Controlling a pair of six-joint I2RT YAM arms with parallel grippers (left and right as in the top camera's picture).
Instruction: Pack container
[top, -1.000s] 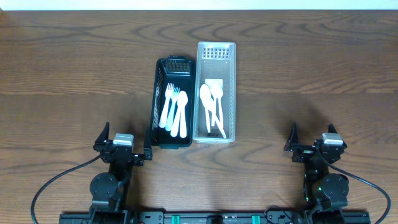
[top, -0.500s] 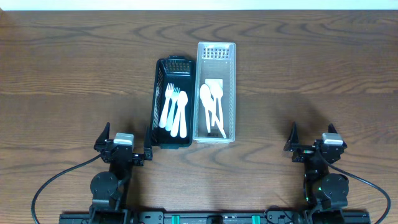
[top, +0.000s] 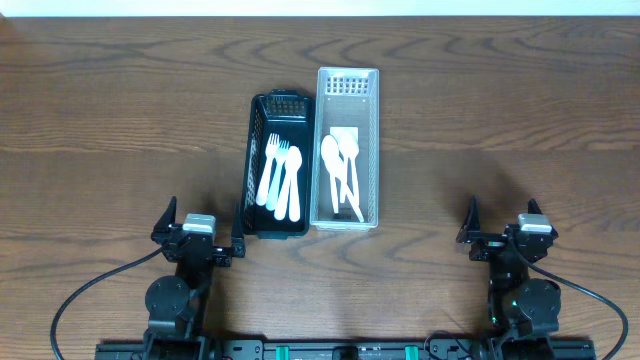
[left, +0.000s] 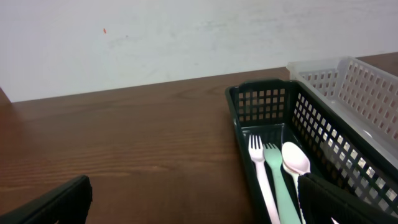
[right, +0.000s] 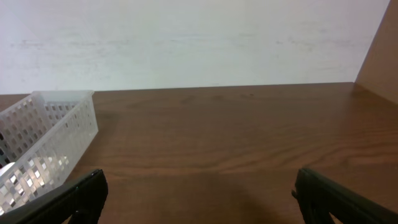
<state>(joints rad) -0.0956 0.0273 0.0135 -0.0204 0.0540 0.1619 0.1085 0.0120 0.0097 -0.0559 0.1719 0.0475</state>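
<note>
One black basket (top: 284, 120) beside white basket (top: 348, 112)

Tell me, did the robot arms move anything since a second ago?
No, nothing visibly changed. The left gripper and right gripper stay open and empty at the near edge of the table. The black basket keeps its forks and spoon, and the white basket beside it keeps its spoons.

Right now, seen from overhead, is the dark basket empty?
No, the dark basket has forks and a spoon lying lengthwise inside it.
</note>
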